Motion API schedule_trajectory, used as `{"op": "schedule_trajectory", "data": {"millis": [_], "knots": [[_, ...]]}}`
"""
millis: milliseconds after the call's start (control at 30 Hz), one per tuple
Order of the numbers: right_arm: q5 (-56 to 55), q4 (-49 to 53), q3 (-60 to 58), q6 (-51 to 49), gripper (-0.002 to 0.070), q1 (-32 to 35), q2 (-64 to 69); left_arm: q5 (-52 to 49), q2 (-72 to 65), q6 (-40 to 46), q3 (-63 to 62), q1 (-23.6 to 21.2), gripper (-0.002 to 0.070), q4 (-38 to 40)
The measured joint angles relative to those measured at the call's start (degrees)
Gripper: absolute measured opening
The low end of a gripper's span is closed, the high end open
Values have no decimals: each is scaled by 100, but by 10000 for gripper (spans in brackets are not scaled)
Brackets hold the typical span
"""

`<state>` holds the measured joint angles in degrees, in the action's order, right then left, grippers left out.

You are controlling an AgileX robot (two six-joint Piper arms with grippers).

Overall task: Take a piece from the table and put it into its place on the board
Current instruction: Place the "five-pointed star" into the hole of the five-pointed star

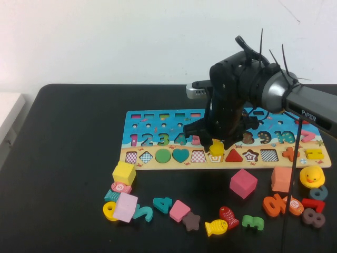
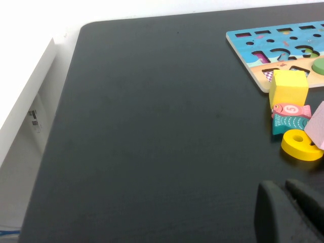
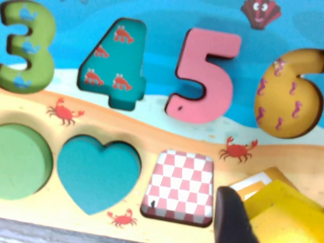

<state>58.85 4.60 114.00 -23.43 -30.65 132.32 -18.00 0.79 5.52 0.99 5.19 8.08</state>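
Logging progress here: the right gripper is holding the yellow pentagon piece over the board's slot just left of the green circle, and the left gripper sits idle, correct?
Not quite. The right gripper holds the yellow pentagon piece over the board at the slot right of the pink checkered slot, well right of the green circle, as the high view shows. The left gripper does sit idle.

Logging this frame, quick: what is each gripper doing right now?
Left gripper: held back at the near side of the table, holding nothing; open or shut cannot be told.
Right gripper: over the board, shut on the yellow piece.
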Motion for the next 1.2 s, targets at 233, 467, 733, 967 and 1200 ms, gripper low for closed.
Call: {"op": "schedule_trajectory", "data": {"millis": [233,467,733,967,1200], "knots": [[56,0,8,-11,378,0,37,0,0,0,0,0,-3,0],[63,0,8,9,378,0,135,0,0,0,0,0,-3,0],[41,0,8,9,378,0,176,0,0,0,0,0,-3,0],[-38,0,8,9,441,0,176,0,0,13,0,0,-3,0],[-77,63,8,9,456,0,176,0,0,13,0,0,-3,0]]}}
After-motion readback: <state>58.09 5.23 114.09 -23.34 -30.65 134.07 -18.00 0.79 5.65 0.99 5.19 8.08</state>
